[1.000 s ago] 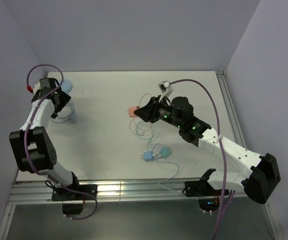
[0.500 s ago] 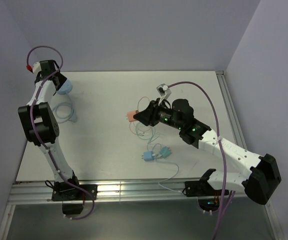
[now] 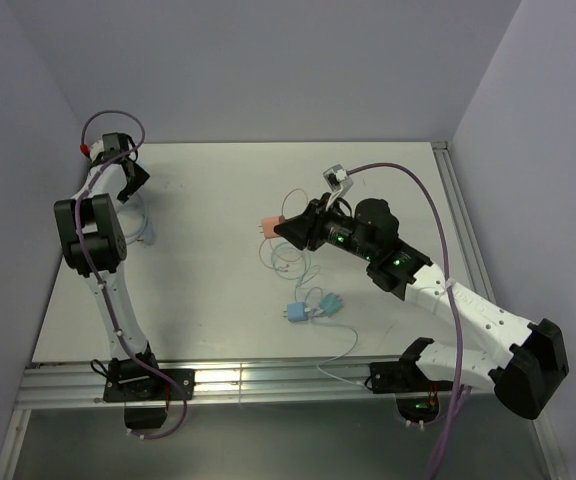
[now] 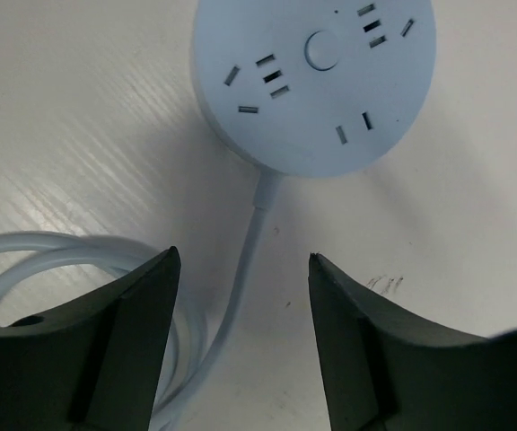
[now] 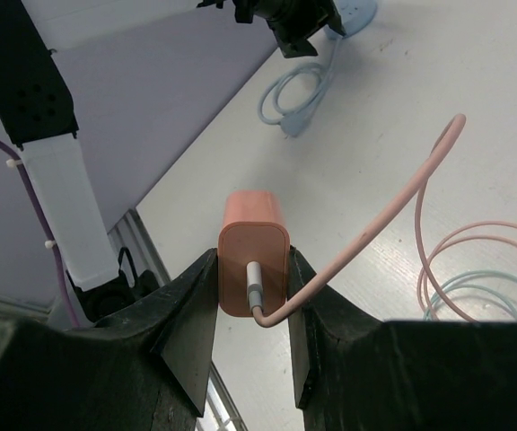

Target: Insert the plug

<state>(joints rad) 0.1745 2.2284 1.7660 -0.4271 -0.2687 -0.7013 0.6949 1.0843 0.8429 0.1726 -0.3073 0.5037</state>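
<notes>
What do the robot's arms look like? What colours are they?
The left arm and right arm are white tubes joined by chunky black joints. A purple cable loops along each. The right one has green lights, the left a red bit by its wrist. The jaws are black wedges.

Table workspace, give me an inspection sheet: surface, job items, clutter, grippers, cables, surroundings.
Surface: white table, no spills seen.
Job's things: socket hub, round, flat on the table at far left; orange charger held off the table, not yet plugged in.
Clutter: blue adapter and teal adapter, side by side near the front middle.
Grippers: left gripper open above the hub's cord, holding nothing; right gripper shut on the orange charger.
Cables: cord runs from the hub between the left fingers, with a coil beside it; pink cable leaves the charger; thin loops lie by the right arm.
Surroundings: lavender walls; metal rail at the near edge.
</notes>
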